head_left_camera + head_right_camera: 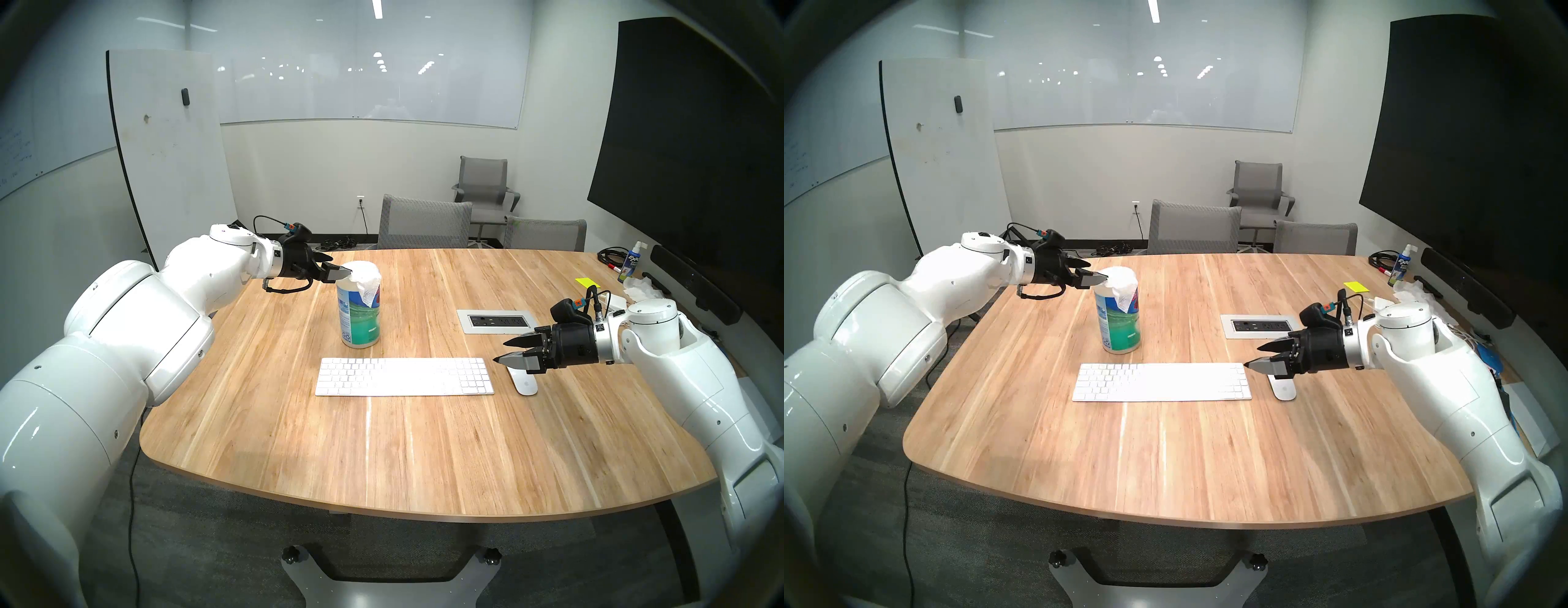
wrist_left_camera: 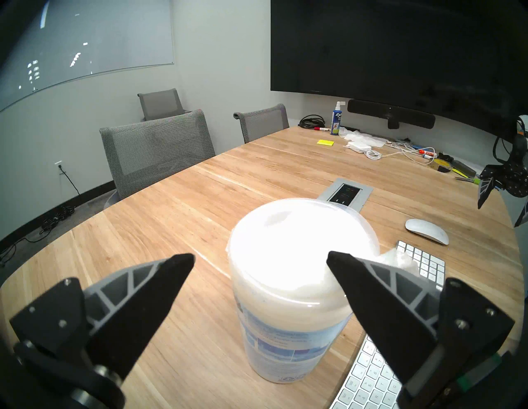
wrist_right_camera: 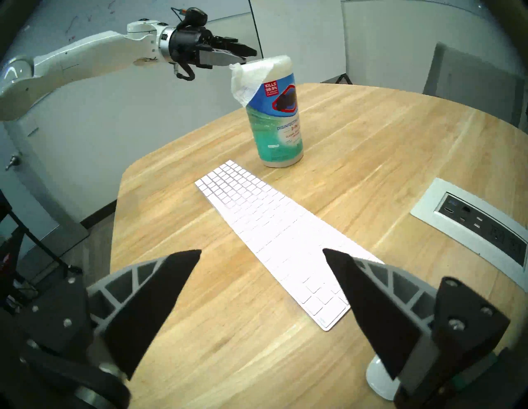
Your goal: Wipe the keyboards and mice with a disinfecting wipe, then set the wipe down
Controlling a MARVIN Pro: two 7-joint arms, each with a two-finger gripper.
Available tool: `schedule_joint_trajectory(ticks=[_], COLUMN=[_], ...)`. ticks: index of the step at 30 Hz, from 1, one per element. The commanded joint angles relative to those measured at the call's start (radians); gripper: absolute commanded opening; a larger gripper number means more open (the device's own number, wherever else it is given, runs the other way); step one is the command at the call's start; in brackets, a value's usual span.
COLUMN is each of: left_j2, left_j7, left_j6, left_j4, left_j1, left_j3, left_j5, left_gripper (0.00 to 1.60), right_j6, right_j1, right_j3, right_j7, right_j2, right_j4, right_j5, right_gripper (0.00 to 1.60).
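The left gripper (image 1: 335, 271) hangs at the top of the disinfecting-wipes canister (image 1: 359, 316) with its jaws spread wide and nothing between them; from the left wrist view the two black fingertips (image 2: 177, 264) straddle the canister's white top without gripping it. A wipe (image 1: 368, 282) spills out of that top and droops down the side. The canister stands upright toward the far left of the tabletop (image 1: 424, 458), and its blue-green label reads "KILLS 99.9%" in a red patch and "DISINFECTING" lower down; the finer print is too small to read. The right gripper (image 1: 511, 354) hovers above the far end of the mouse (image 1: 525, 382), jaws likewise apart and empty. The white mouse, with a faint grey logo, lies just beside the right end of the white full-size keyboard (image 1: 403, 375), which sits flat near the middle of the tabletop, in front of the canister. Behind the mouse a power and data outlet panel (image 1: 494, 320) is set into the wood. At the far right corner stands an "EXPO" spray bottle (image 1: 630, 265), beside a yellow sticky pad (image 1: 586, 282).
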State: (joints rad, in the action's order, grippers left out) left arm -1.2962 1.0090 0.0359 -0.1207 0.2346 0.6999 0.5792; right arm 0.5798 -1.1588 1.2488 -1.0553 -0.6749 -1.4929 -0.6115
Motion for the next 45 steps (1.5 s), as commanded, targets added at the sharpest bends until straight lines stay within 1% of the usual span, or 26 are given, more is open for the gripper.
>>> schedule_joint_trajectory(ticks=[1, 6, 12, 13, 15, 20, 25, 34, 45], left_j2=[0.001, 0.001, 0.001, 0.001, 0.001, 0.001, 0.001, 0.001, 0.001], left_j7=[0.0, 0.0, 0.0, 0.0, 0.0, 0.0, -0.001, -0.001, -0.001], left_j6=[-0.002, -0.002, -0.002, -0.002, -0.002, -0.002, -0.002, -0.002, -0.002], left_j4=[-0.008, -0.008, -0.008, -0.008, -0.008, -0.008, -0.009, -0.009, -0.009], left_j1=[-0.025, -0.025, -0.025, -0.025, -0.024, -0.024, -0.024, -0.024, -0.024], left_j3=[0.003, 0.003, 0.004, 0.004, 0.004, 0.004, 0.004, 0.004, 0.005], left_j5=[0.002, 0.002, 0.001, 0.001, 0.001, 0.001, 0.001, 0.001, 0.001], left_gripper=[1.6, 1.6, 1.6, 1.6, 1.6, 1.6, 1.6, 1.6, 1.6], right_j6=[0.027, 0.058, 0.117, 0.117, 0.13, 0.162, 0.176, 0.211, 0.255], right_j1=[-0.06, -0.087, -0.13, -0.13, -0.141, -0.161, -0.178, -0.2, -0.175], right_j3=[0.039, 0.056, 0.073, 0.073, 0.078, 0.089, 0.093, 0.078, 0.034], right_j7=[0.012, 0.033, 0.116, 0.116, 0.142, 0.217, 0.29, 0.427, 0.567], right_j2=[0.019, 0.008, -0.035, -0.035, -0.051, -0.096, -0.141, -0.231, -0.333], right_j4=[-0.107, -0.142, -0.206, -0.206, -0.228, -0.281, -0.328, -0.41, -0.459], right_j5=[-0.044, -0.061, -0.084, -0.084, -0.09, -0.103, -0.107, -0.106, -0.096], right_gripper=[1.6, 1.6, 1.6, 1.6, 1.6, 1.6, 1.6, 1.6, 1.6])
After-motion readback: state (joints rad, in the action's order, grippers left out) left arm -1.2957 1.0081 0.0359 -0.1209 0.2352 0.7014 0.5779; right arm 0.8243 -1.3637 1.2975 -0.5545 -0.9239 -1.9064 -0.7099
